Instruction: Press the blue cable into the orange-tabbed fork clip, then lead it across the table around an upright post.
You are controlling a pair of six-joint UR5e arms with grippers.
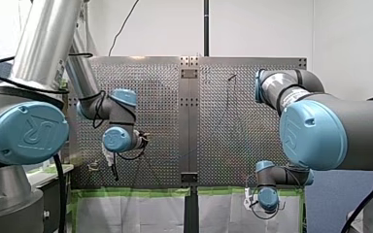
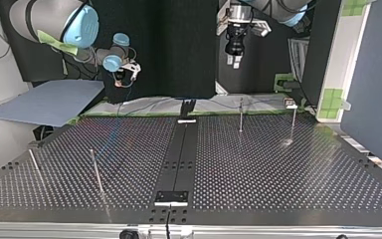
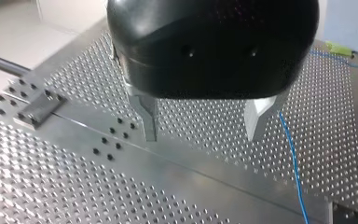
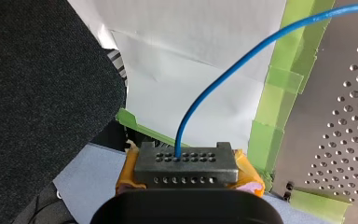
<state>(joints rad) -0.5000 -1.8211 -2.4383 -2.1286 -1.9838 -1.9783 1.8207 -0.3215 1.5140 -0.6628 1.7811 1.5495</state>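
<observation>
1. Blue cable [image 4: 177, 142]: in the right wrist view it rises straight out of the right gripper [image 4: 186, 163]. It then bends in a long arc towards the perforated table [image 4: 349, 116], crossing the green tape [image 4: 261, 135] on the table's edge.
2. In the left wrist view the cable [image 3: 292, 163] lies flat on the table. Its long axis runs away ahead of the left gripper [image 3: 203, 123], just beside one metal finger [image 3: 258, 116] and outside the gap.
3. Right gripper: the yellow-orange pads [image 4: 249, 179] are pressed in on a black perforated block [image 4: 205, 170]. The cable's end comes out of this block, so the cable is pinched there.
4. Left gripper: black body, with the two metal fingers spread wide above the table. Nothing is between them and they touch nothing.
5. Only the top view shows the upright posts [image 2: 240, 114]. Two stand at its right near the far edge and two lean at its left nearer the camera.
6. The top view also shows a dark forked fitting [image 2: 188, 106] at the far end of the black centre rail [image 2: 179, 154]. An orange tab cannot be made out on it.
7. In the top view the right gripper [image 2: 129, 74] sits off the table beyond the far edge. The left gripper [image 2: 235, 59] hangs above that edge.
</observation>
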